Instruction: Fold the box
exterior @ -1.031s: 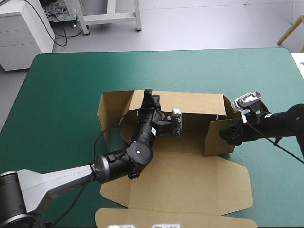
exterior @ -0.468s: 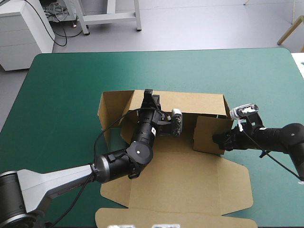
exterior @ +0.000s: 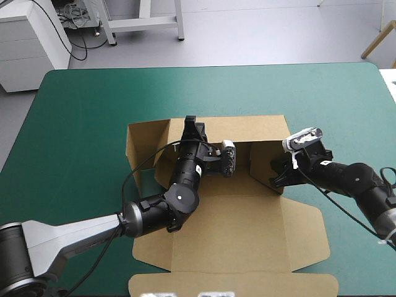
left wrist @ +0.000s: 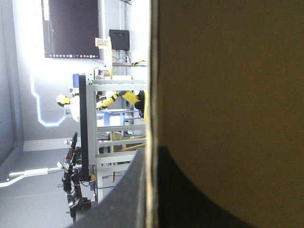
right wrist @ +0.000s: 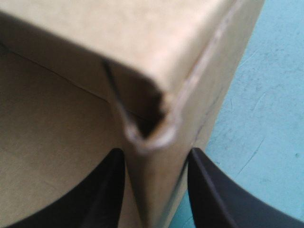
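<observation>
The brown box (exterior: pixel 241 226) lies open in the middle of the teal-green table, its back wall raised and its lid flaps flat toward the near edge. My left gripper (exterior: pixel 192 127) pinches the top edge of the back wall. In the left wrist view the board (left wrist: pixel 228 71) stands edge-on between the black fingers (left wrist: pixel 126 194), which are all but shut on it. My right gripper (exterior: pixel 275 176) is closing on the right side wall, now turned inward. There the doubled board edge (right wrist: pixel 152 137) sits between both fingers (right wrist: pixel 107 190).
The left side flap (exterior: pixel 141 145) stands partly raised at the box's left end. Teal-green cover (exterior: pixel 86 124) lies bare around the box on the left, far and right sides. The box's near flap (exterior: pixel 232 284) reaches the table's near edge.
My right gripper has moved left and a little toward the far edge, swinging the right side wall inward against the back wall. The box turned slightly. The left arm has barely moved.
</observation>
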Robot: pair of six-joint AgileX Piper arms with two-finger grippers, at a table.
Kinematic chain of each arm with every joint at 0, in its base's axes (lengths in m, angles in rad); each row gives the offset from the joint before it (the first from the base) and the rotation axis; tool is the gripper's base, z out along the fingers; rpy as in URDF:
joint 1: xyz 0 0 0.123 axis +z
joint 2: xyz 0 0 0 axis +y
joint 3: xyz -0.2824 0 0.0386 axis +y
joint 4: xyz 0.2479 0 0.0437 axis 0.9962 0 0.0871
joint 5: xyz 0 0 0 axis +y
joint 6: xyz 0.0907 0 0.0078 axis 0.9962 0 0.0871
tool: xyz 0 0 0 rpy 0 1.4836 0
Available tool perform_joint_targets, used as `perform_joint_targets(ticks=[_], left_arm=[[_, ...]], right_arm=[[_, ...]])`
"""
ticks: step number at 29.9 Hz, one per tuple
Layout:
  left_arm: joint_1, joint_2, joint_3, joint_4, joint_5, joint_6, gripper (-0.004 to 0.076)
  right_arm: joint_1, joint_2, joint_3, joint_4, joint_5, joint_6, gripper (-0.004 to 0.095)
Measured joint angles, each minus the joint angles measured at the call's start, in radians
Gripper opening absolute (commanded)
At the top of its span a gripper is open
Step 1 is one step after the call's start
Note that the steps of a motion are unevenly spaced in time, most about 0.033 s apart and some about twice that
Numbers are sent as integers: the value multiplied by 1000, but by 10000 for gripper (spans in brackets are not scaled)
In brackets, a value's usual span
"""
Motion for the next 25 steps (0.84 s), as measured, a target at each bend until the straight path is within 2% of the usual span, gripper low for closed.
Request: perform_joint_targets(ticks=[2, 6, 8, 25], left_arm=[[2, 0, 0, -8, 12, 0, -10], [8, 0, 0, -9, 22, 0, -10], [8, 0, 1, -10, 26, 0, -10], [8, 0, 2, -11, 17, -1, 1]], right_arm=[[33, 0, 0, -38, -53, 37, 181], [50, 0, 0, -65, -85, 66, -19], [51, 0, 1, -67, -99, 78, 6], [51, 0, 1, -106, -116, 75, 0]])
